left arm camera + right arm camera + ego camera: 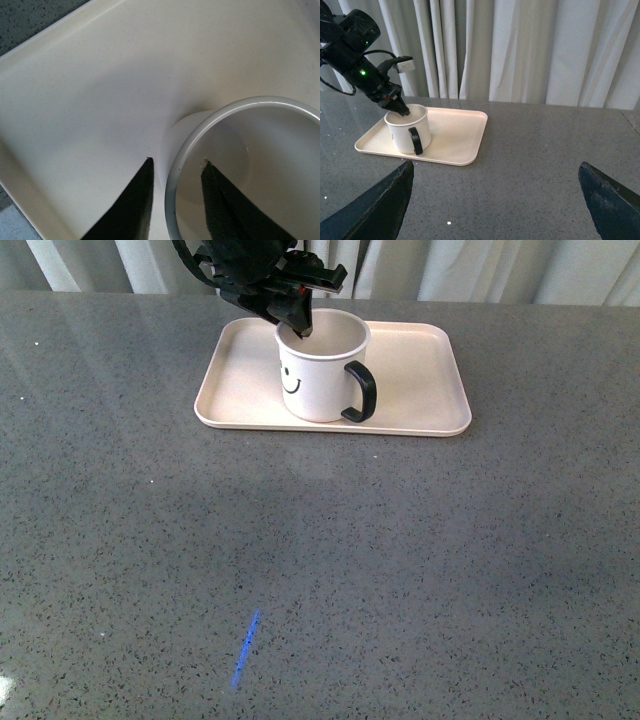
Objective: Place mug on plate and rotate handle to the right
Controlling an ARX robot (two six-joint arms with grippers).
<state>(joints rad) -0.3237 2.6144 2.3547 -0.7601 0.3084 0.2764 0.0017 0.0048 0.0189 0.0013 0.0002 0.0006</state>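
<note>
The mug is stood on the plate, handle turned right. Its far rim is straddled loosely by the parted left fingers, seemingly for release.

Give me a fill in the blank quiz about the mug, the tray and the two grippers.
The mug stands ____ the plate.
In the front view its black handle points to the ____.
The left gripper has one finger ____ the mug, one outside.
The right gripper holds ____.
Missing words: on, right, inside, nothing.
</note>
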